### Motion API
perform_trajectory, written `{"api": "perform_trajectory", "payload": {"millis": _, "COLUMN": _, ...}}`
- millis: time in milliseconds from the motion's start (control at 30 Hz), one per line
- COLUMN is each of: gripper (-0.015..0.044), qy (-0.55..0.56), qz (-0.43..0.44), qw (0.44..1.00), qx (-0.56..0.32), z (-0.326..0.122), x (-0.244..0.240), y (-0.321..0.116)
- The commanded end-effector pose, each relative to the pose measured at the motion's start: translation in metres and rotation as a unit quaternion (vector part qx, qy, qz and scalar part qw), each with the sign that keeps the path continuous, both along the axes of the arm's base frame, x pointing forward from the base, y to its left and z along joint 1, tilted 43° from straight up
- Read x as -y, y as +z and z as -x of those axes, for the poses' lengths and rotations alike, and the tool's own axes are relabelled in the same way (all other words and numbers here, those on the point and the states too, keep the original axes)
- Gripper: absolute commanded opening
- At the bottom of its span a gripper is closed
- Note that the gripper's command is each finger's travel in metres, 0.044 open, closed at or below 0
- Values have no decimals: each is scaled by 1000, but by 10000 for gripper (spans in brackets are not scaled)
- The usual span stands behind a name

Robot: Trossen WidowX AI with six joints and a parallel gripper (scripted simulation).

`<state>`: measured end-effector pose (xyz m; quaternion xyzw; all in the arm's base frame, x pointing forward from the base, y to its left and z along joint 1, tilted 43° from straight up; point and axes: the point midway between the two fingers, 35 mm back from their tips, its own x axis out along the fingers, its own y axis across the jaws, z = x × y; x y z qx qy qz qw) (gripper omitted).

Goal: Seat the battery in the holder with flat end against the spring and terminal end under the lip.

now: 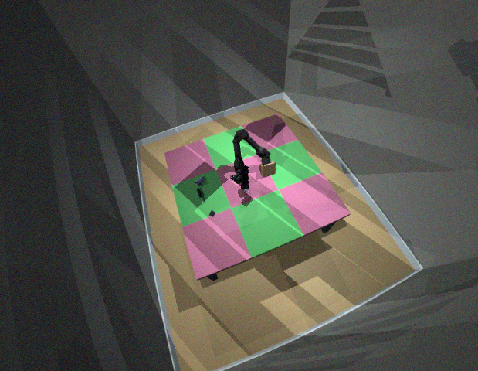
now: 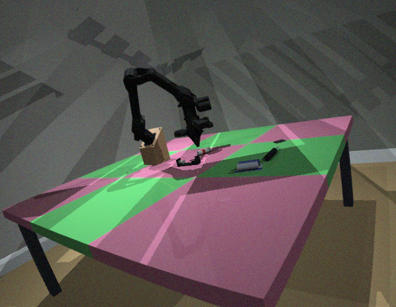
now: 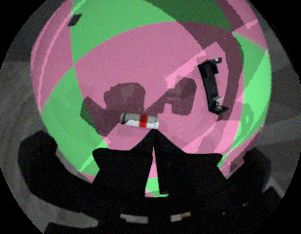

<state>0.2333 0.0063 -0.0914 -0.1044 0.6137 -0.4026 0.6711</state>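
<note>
Red-banded battery [image 2: 203, 151] [image 3: 139, 120] lies outside holder [image 2: 188, 162] [image 3: 211, 88], just beyond gripper [image 1: 245, 189] [image 2: 198, 145] [image 3: 154, 132] tips (pressed together, empty).

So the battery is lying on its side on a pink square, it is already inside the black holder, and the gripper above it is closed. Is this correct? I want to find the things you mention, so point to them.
Not quite: the battery [image 2: 203, 151] [image 3: 139, 120] is outside the black holder [image 2: 189, 162] [image 3: 209, 87], with pink table top between them, as the wrist view shows. The rest is right.
</note>
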Motion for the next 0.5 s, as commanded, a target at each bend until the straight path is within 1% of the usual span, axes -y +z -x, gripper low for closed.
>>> {"api": "perform_trajectory", "payload": {"millis": 0, "gripper": 0, "qy": 0, "qz": -1, "qw": 1000, "qx": 0, "z": -1, "x": -4, "y": 4}}
{"api": "perform_trajectory", "payload": {"millis": 267, "gripper": 0, "qy": -2, "qz": -3, "qw": 1000, "qx": 1, "z": -7, "x": -55, "y": 57}}
{"api": "perform_trajectory", "payload": {"millis": 467, "gripper": 0, "qy": -2, "qz": -3, "qw": 1000, "qx": 1, "z": -7, "x": -56, "y": 58}}
